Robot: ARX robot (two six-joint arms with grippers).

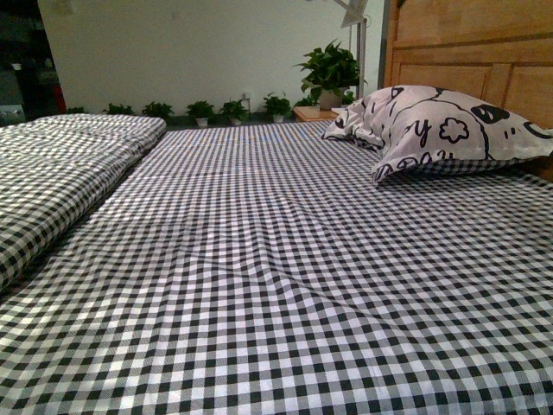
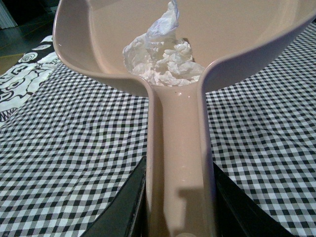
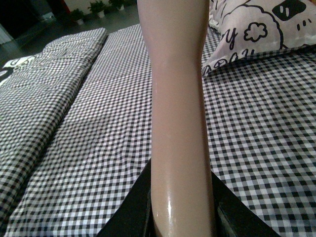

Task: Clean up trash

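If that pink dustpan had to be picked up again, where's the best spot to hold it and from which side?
Grip the pink dustpan by its long straight handle, coming in from the handle's free end, away from the scoop. The handle is narrow and even-sided, so the left tool already closes on it, and the crumpled tissue lies undisturbed in the scoop.

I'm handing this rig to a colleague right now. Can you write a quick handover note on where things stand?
Left end effector: shut on the dustpan handle, pan held above the sheet.
Right end effector: shut on a pink handle; its far end is out of frame.
Trash: already in the dustpan.
Bed in the front view shows only the pillow, no trash.
Left: empty the dustpan; no bin is in view.
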